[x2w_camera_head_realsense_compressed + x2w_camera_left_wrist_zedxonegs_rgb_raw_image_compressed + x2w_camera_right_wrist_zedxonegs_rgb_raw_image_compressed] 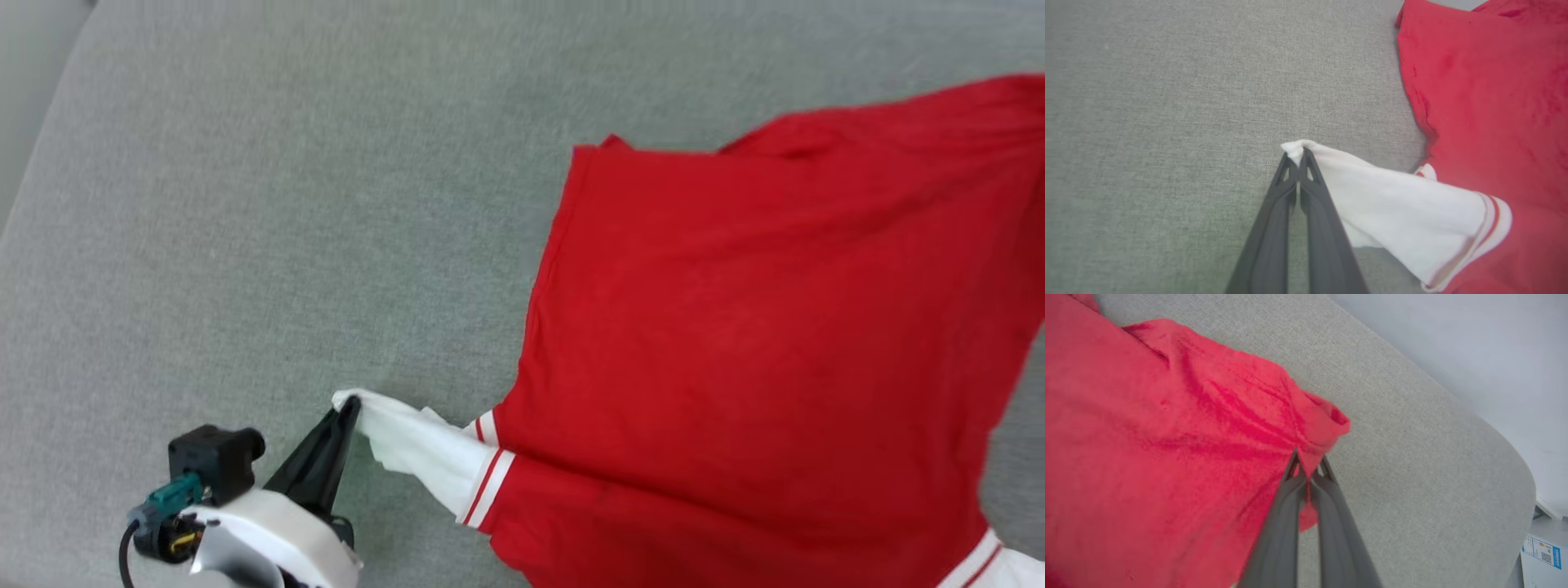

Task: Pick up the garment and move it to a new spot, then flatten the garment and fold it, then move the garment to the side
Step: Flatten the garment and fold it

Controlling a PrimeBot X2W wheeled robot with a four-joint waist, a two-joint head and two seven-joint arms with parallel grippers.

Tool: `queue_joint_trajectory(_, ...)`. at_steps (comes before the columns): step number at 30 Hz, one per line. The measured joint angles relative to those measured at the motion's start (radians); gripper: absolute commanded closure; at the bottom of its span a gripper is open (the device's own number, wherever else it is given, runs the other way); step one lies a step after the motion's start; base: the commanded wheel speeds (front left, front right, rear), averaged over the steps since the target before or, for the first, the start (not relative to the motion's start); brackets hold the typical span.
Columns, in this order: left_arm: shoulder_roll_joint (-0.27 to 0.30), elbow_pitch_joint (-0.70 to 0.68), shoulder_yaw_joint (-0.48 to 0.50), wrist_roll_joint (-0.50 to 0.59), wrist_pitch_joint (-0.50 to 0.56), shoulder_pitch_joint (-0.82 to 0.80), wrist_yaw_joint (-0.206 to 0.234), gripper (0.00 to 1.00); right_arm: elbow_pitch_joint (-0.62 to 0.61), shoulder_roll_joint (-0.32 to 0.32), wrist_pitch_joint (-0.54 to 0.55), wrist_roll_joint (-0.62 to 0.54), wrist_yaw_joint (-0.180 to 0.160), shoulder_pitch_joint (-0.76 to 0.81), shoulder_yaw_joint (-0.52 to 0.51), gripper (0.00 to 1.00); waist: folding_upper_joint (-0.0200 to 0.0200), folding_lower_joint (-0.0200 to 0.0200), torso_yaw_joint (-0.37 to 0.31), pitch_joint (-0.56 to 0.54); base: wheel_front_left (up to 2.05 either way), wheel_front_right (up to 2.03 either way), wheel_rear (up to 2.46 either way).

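- You have one garment [775, 327], a red shirt, and it lies on the grey table [286, 204].
- You have two hands, and both are pinched tight on the garment.
- Your left hand [349, 404] grips the tip of one white sleeve [416, 449] and the sleeve is stretched out to the left, away from the red body.
- Your right hand [1308, 463] grips a bunched red edge of the garment, with creases running to its fingertips.
- A second white sleeve end [1004, 563] with red stripes peeks in at the bottom right corner of the head view.
- The garment's sleeve end is close to you. Its long way runs from there up and to the right in the head view.
- A plain red side faces up.
- The garment fills the right half of the head view. The left half is bare grey table, so you have lots of room there.
- The table's rounded left edge shows at the top left corner of the head view.
- In the right wrist view, a strip of bare table lies past the red edge, then the table's curved rim, then a pale wall [1453, 343].
- One white box [1543, 555] with a blue label sits below that rim.
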Motion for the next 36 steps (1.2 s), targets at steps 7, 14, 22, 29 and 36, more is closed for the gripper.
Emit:
queue_joint_trajectory(7, 0.035, -0.022, 0.012, -0.029, -0.001, 0.099, 0.030, 1.00, -0.157, -0.162, -0.093, 0.113, 0.000, 0.243, -0.017, 1.00, 0.0000, -0.0001, -0.073, -0.133, 0.00, 0.00, 0.00)
queue_joint_trajectory(14, 0.060, -0.038, 0.029, -0.043, -0.001, 0.161, 0.048, 1.00, -0.178, -0.224, -0.181, 0.176, 0.000, 0.597, -0.088, 1.00, 0.0000, -0.0003, -0.153, -0.205, 0.00, 0.00, 0.00)
queue_joint_trajectory(22, 0.073, -0.042, 0.031, -0.044, -0.001, 0.178, 0.049, 1.00, -0.108, -0.171, -0.288, 0.217, 0.000, 0.984, -0.153, 1.00, 0.0000, -0.0003, -0.206, -0.240, 0.00, 0.00, 0.00)
queue_joint_trajectory(29, 0.073, -0.038, 0.029, -0.042, -0.001, 0.177, 0.046, 1.00, -0.063, -0.066, -0.335, 0.214, 0.000, 1.161, -0.188, 1.00, 0.0000, -0.0003, -0.206, -0.226, 0.00, 0.00, 0.00)
queue_joint_trajectory(36, 0.073, -0.033, 0.026, -0.042, 0.001, 0.175, 0.044, 1.00, -0.125, -0.058, -0.364, 0.178, 0.000, 1.135, -0.321, 0.00, 0.0000, -0.0002, -0.204, -0.225, 0.00, 0.00, 0.00)
